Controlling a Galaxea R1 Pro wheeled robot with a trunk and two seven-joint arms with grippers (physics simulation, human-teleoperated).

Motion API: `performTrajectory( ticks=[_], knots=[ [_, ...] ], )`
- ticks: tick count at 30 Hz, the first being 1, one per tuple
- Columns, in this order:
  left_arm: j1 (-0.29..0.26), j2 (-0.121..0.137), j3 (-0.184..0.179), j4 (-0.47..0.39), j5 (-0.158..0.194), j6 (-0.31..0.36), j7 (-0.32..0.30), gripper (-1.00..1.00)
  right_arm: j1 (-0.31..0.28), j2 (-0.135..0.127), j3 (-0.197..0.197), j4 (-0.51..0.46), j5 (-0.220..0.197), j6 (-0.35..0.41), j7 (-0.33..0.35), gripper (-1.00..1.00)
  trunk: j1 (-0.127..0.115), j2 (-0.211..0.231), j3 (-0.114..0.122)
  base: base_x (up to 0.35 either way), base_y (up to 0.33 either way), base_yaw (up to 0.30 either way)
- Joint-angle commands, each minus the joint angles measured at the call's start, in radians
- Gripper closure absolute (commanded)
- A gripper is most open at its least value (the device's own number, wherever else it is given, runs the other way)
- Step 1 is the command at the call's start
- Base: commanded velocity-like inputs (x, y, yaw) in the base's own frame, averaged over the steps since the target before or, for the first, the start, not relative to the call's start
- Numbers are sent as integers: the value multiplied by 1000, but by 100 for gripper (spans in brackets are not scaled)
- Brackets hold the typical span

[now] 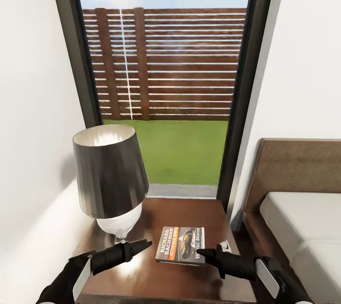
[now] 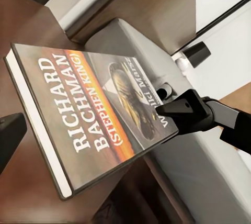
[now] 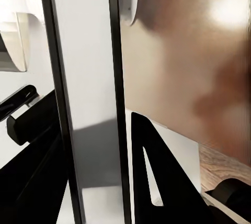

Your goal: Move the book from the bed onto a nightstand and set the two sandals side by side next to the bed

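The book (image 1: 181,245) is held face up above the front half of the dark wooden nightstand (image 1: 189,209), its "RICHARD BACHMAN" cover plain in the left wrist view (image 2: 89,114). My right gripper (image 1: 201,252) is shut on the book's right edge, with one finger (image 2: 191,114) on the cover. In the right wrist view the book's edge (image 3: 89,77) runs between the two black fingers. My left gripper (image 1: 147,245) hovers open just left of the book, not touching it. The bed (image 1: 303,228) stands to the right. The two sandals are out of view.
A lamp (image 1: 109,181) with a dark shade and white base fills the nightstand's back left, close to my left arm. A tall dark-framed window (image 1: 166,81) rises behind. White walls flank both sides, and the bed's wooden headboard (image 1: 298,166) stands right of the nightstand.
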Motion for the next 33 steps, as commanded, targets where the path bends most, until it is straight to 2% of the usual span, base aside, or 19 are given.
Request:
performTrajectory(
  ticks=[1,9,19,26,33],
  knots=[
    [-1,0,1,0,3,10,-3,-100,-1,-1,2,0,-4,4,2,100,4,-8,-4,0,0,0],
    [-1,0,0,0,3,10,-3,-100,-1,-1,2,0,-4,4,2,100,34,-64,-29,0,0,0],
    [-1,0,1,0,3,10,-3,-100,-1,-1,2,0,-4,4,2,100,34,-64,-29,0,0,0],
    [-1,0,1,0,3,10,-4,-100,-1,-1,1,0,-4,4,2,100,61,-113,-51,0,0,0],
    [-1,0,0,0,3,10,-5,-100,-1,-1,0,0,-4,4,2,100,61,-113,-51,0,0,0]
  ],
)
